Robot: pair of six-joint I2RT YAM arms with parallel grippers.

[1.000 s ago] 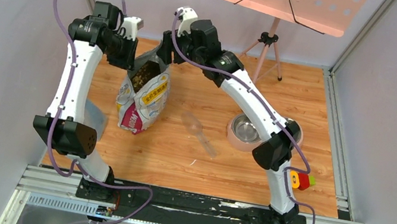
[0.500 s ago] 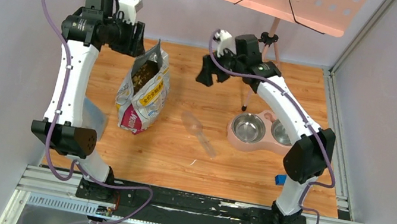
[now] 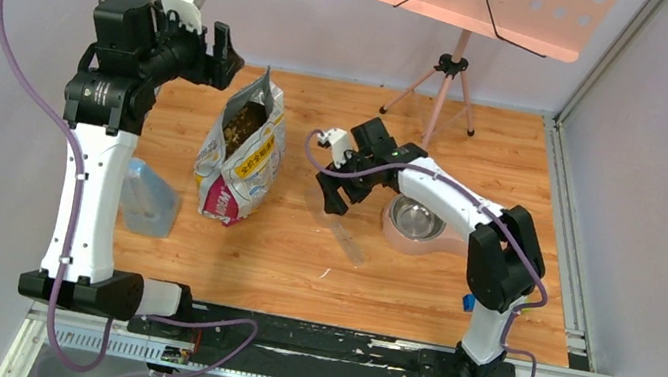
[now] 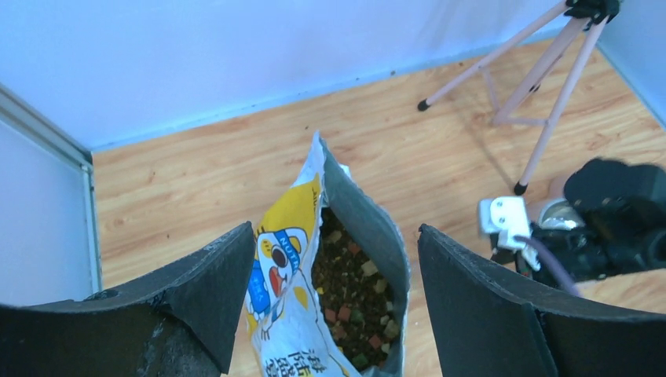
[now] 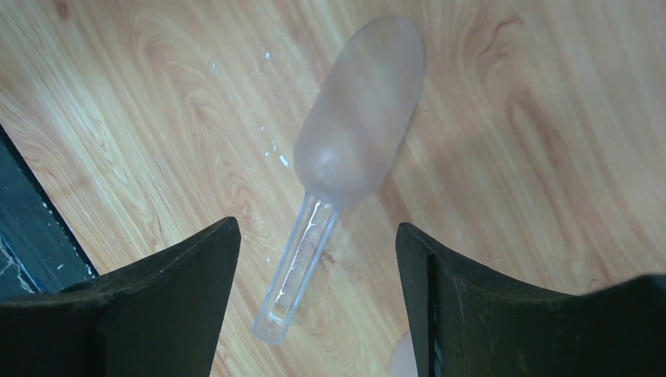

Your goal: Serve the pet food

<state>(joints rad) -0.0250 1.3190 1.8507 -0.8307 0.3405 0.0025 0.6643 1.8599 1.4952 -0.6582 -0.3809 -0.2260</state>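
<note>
The printed bag (image 3: 241,162) stands open at the left of the floor, and the pet food (image 3: 244,124) shows as brown kibble with coloured bits in its mouth (image 4: 353,292). My left gripper (image 3: 221,57) hangs open, raised above and to the left of the bag (image 4: 287,263), with nothing between its fingers (image 4: 336,236). The clear plastic scoop (image 5: 357,129) lies flat on the wood. Directly above its handle (image 5: 302,267) my right gripper (image 5: 316,228) is open, not touching it. From the top view the handle and part of the bowl of the scoop (image 3: 352,247) show past the right gripper (image 3: 332,198).
A pink feeder with a steel bowl (image 3: 414,219) sits just right of the scoop, partly under the right arm. A translucent blue container (image 3: 146,201) stands just right of the left arm. A tripod music stand (image 3: 449,75) is at the back.
Both grippers left the bag's mouth and opened. The left arm lifted up. The right arm swung right, then came down over the scoop.
</note>
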